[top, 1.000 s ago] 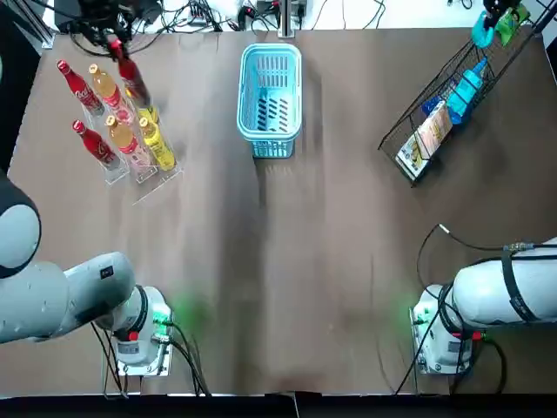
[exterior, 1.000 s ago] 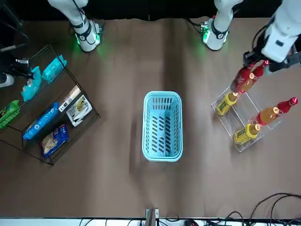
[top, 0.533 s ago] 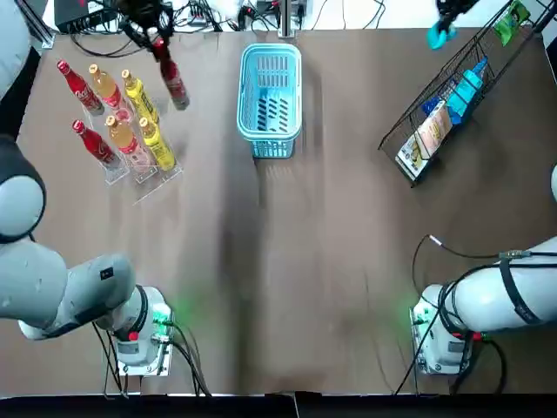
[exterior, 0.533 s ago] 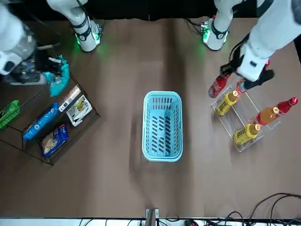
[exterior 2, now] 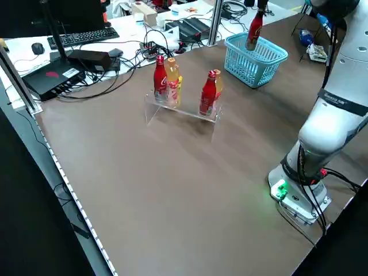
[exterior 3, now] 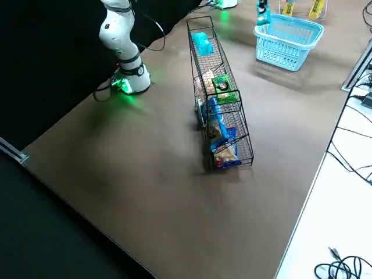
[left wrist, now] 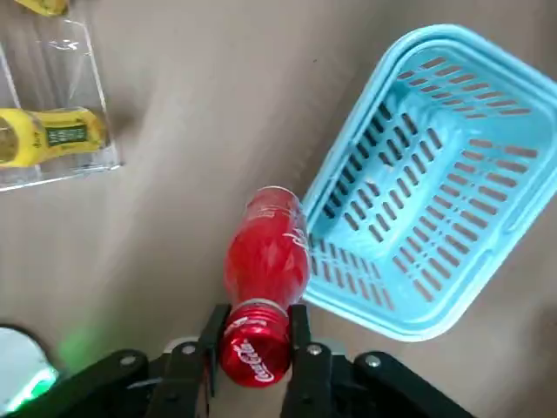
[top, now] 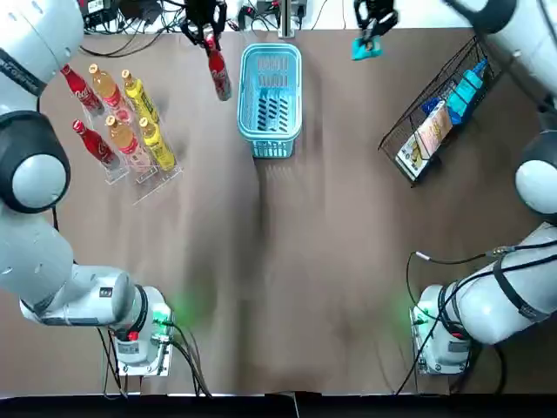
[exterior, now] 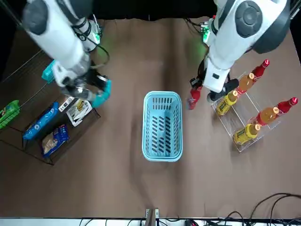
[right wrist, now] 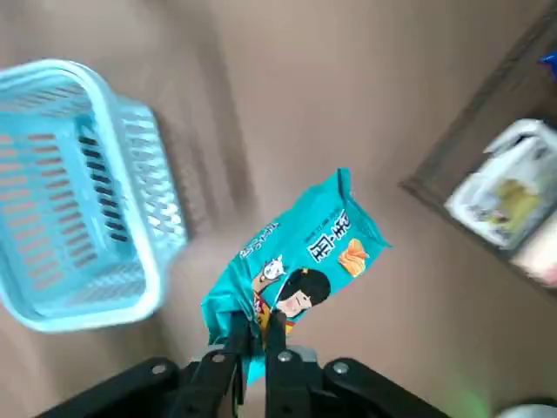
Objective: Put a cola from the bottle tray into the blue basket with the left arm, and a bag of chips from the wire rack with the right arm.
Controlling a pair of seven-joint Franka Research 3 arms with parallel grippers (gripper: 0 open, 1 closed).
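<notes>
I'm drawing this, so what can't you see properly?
Bottles: right side view, cut by the top edge.
Rack: front view, cut by the left edge.
Cola base: left wrist view, behind its own body, held by the left gripper.
Chips corner: right wrist view, inside the right gripper.

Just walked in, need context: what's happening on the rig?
Left gripper has its jaws shut on a cola by the cap, raised just beside the basket, not over it. Right gripper holds a chips bag in the air between rack and basket. The basket is empty.
</notes>
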